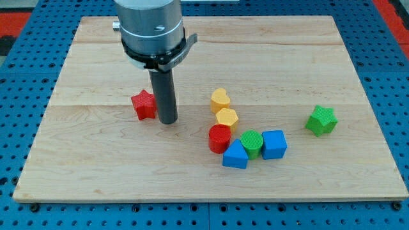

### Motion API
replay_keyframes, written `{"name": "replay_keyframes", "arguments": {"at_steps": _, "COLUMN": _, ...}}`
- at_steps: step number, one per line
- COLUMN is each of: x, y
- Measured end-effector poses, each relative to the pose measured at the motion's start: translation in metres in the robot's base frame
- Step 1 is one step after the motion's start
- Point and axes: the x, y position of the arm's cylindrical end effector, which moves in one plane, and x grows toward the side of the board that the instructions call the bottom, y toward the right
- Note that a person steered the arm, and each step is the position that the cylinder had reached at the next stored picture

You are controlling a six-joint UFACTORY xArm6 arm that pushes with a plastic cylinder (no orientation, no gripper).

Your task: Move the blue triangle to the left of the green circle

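Pale wooden table (96, 166) fills most of the view, resting on a blue pegboard (19, 96) that shows at the edges. My tip (168, 121) touches the wood just to the right of the red star (145, 105), close beside it, though whether the two actually touch I cannot tell. The tool here is a plain dark rod with no jaws, so it has no open or closed state and grips nothing.

Toward the view's right of my tip lies a tight cluster. The yellow heart (220, 100) sits at its top, with the yellow hexagon (227, 118) just below and touching it. Beneath that comes the red cylinder (219, 138). The blue triangle (235, 155) lies at the cluster's bottom, just below and right of the red cylinder, pressed against the lower left of the green circle (252, 143). On the green circle's right side, touching it, sits the blue cube (274, 144).

Well apart from the cluster, further toward the view's right, the green star (321, 120) stands alone.

My tip is well apart from the blue triangle, up and to the view's left of it, with the red cylinder lying roughly between them.
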Motion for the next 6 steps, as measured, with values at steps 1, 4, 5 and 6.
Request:
{"name": "replay_keyframes", "arguments": {"at_steps": 1, "x": 0.033, "y": -0.021}}
{"name": "replay_keyframes", "arguments": {"at_steps": 4, "x": 0.046, "y": 0.006}}
{"name": "replay_keyframes", "arguments": {"at_steps": 5, "x": 0.048, "y": 0.037}}
{"name": "replay_keyframes", "arguments": {"at_steps": 6, "x": 0.058, "y": 0.050}}
